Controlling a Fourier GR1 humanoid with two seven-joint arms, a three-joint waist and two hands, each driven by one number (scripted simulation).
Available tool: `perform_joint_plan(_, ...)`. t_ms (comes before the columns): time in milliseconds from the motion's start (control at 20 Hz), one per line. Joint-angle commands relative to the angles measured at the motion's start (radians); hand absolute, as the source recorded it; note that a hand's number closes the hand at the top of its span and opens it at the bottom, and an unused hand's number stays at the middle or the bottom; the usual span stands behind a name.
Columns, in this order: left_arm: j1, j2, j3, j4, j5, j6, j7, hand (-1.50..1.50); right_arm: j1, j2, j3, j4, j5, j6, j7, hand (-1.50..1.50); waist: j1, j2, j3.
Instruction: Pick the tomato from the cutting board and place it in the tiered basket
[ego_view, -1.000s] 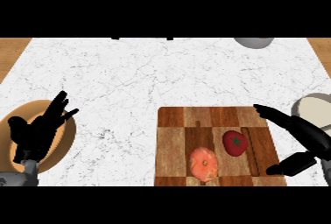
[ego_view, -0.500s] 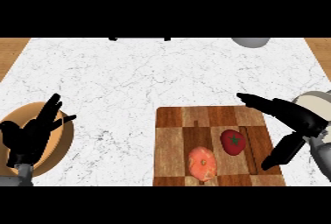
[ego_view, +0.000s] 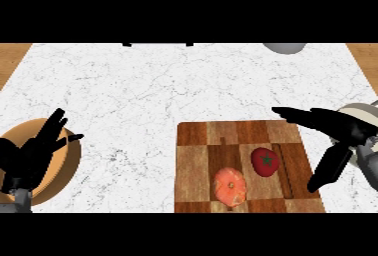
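A red tomato (ego_view: 265, 161) with a green stem lies on the wooden cutting board (ego_view: 199, 165), right of centre. My right hand (ego_view: 338, 131) hovers open over the board's right edge, fingers spread toward the left and thumb hanging down, a short way right of the tomato and not touching it. At the lower left my left hand (ego_view: 31, 153) rests open, fingers up, over a tan round basket (ego_view: 63, 167). Only that one tier of the basket shows.
An orange-pink fruit (ego_view: 229, 186) lies on the board just left of and below the tomato. A grey round object (ego_view: 285, 47) sits at the counter's far edge. A pale round dish (ego_view: 362, 111) shows behind my right hand.
My right hand has moved left and up, closer over the board's right edge and the tomato. The left hand has shifted slightly lower left. The tomato has not moved.
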Motion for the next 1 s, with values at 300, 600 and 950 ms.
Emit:
perform_joint_plan(300, 0.081, -0.007, 0.003, 0.020, -0.045, 0.009, 0.056, 0.00, 0.036, 0.004, -0.027, 0.070, 0.043, 0.083, -0.034, -1.50, 0.000, 0.008, -0.009)
perform_joint_plan(600, 0.075, -0.039, 0.018, 0.065, -0.060, 0.005, 0.026, 0.00, 0.036, 0.051, -0.039, 0.068, 0.024, 0.083, 0.010, -1.50, -0.002, 0.008, -0.010)
perform_joint_plan(950, 0.046, -0.011, 0.055, 0.070, -0.040, -0.045, 0.071, 0.00, 0.086, 0.095, -0.037, 0.101, 0.143, 0.056, -0.121, -1.50, -0.004, 0.009, -0.009)
